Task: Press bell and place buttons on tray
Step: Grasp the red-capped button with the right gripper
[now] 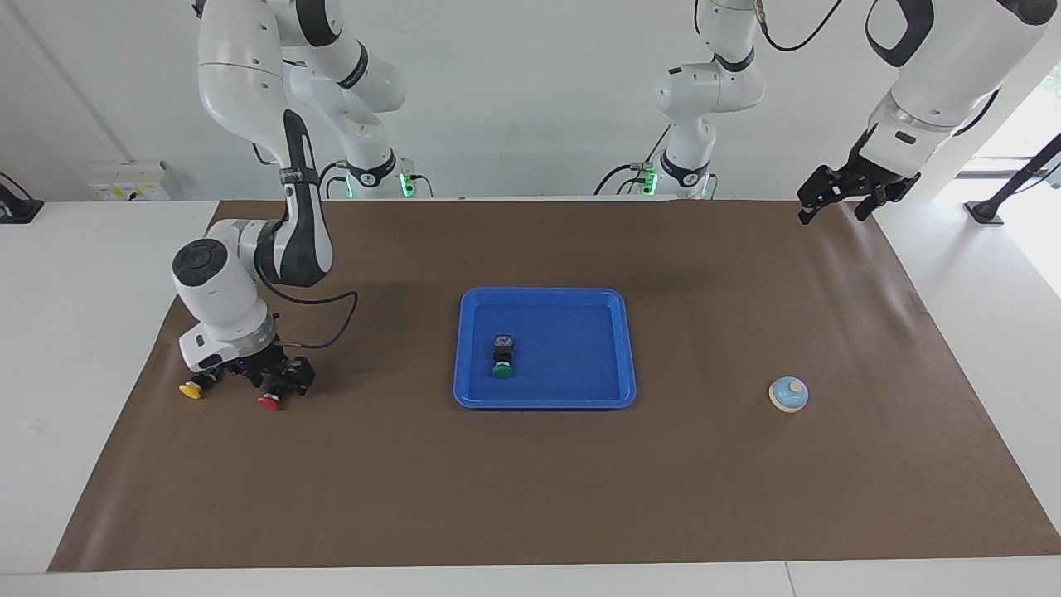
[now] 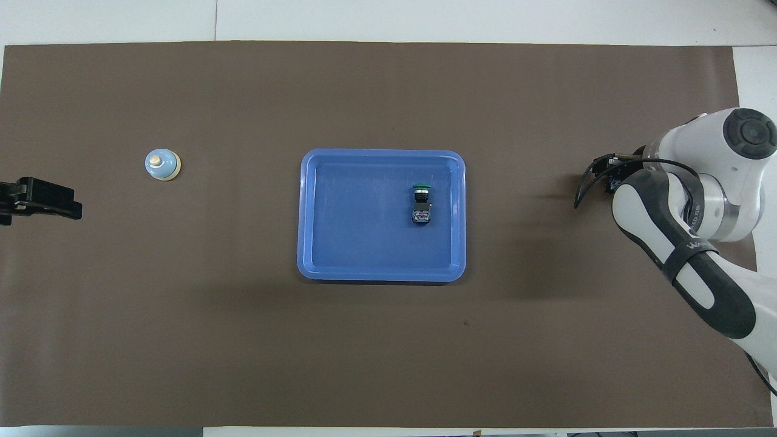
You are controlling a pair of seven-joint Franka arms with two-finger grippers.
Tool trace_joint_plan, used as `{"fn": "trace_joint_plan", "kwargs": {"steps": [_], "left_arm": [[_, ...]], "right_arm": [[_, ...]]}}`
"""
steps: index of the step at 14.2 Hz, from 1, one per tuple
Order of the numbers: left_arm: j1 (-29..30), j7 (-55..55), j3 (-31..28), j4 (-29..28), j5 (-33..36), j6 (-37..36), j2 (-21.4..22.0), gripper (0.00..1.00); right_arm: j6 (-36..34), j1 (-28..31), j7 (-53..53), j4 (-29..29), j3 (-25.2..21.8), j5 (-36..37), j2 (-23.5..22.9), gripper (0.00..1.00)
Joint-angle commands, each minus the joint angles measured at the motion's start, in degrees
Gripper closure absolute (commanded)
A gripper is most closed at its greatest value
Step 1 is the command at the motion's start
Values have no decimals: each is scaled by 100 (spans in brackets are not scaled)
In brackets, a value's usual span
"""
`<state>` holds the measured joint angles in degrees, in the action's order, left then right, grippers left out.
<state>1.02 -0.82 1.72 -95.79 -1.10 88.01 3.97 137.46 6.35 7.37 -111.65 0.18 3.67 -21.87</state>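
A brown-covered table (image 1: 530, 497) is shown; on it lie a blue tray (image 1: 545, 398), a bell (image 1: 788, 394), and yellow (image 1: 191, 390) and red buttons (image 1: 269, 402).

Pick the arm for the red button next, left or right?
Right. Its tool is down at the red button, beside the yellow button, at the right arm's end of the brown mat. The left tool waits raised over the opposite end. The green button lies in the tray.

I see my right gripper (image 1: 267, 380) low over the red-capped black push-button (image 1: 271, 400), the yellow-capped one (image 1: 192, 389) just beside. The green-capped button (image 1: 502, 358) lies in the shallow bright blue plastic tray (image 1: 613, 348). My left gripper (image 1: 837, 196) waits raised.
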Motion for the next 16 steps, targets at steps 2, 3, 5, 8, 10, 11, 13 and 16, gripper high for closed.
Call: {"fn": "trace_joint_plan", "kwargs": {"steps": [2,3,5,8,10,11,13,16], "left_arm": [[-6,-33,-22,52,-4,-73,17,0],[-6,-33,-22,52,-4,-73,17,0],[-6,-33,-22,52,-4,-73,17,0],[-6,-33,-22,52,-4,-73,17,0],[-6,-33,-22,52,-4,-73,17,0],[-6,-33,-22,52,-4,-82,17,0],[-6,-33,-22,52,-4,-73,17,0],[-6,-33,-22,52,-4,-73,17,0]], "right_arm": [[79,59,-219,-137,61,55,86,100],[71,59,-228,-137,61,55,86,100],[36,59,-236,-102,53,55,86,100],[-270,-107,-228,212,61,64,86,100],[-936,-457,-140,861,61,38,8,100],[-1375,-599,-27,1274,61,11,-97,100],[-2315,-967,464,2240,70,-15,-369,100],[-3415,-1748,1447,3244,70,-6,-704,100]]}}
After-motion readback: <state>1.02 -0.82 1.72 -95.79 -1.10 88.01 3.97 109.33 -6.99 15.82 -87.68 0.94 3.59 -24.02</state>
